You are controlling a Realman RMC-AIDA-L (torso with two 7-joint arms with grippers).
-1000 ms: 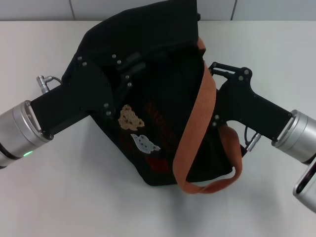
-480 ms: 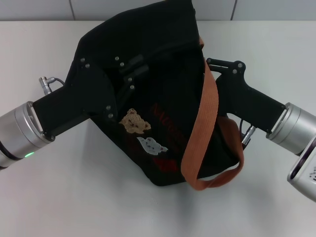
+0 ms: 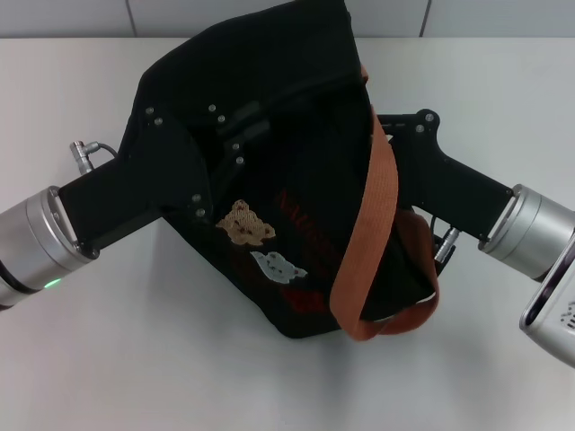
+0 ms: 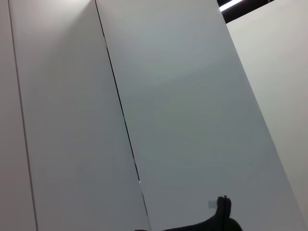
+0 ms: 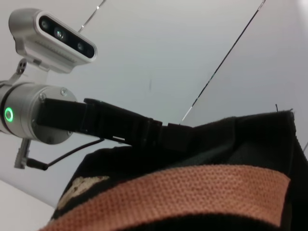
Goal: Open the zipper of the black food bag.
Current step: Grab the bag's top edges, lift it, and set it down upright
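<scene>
Flanking black food bag (image 3: 269, 162) | left gripper (image 3: 235, 135) (right gripper (image 3: 382, 121) opposite)

Bare white table (image 3: 180, 359) in front of the black food bag (image 3: 296, 117), both arms pressed against its sides.

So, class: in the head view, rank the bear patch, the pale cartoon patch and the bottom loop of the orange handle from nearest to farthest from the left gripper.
1. Bear patch, just below the left gripper.
2. Pale cartoon patch, lower on the bag's side.
3. Handle loop, at the bag's bottom right.
</scene>
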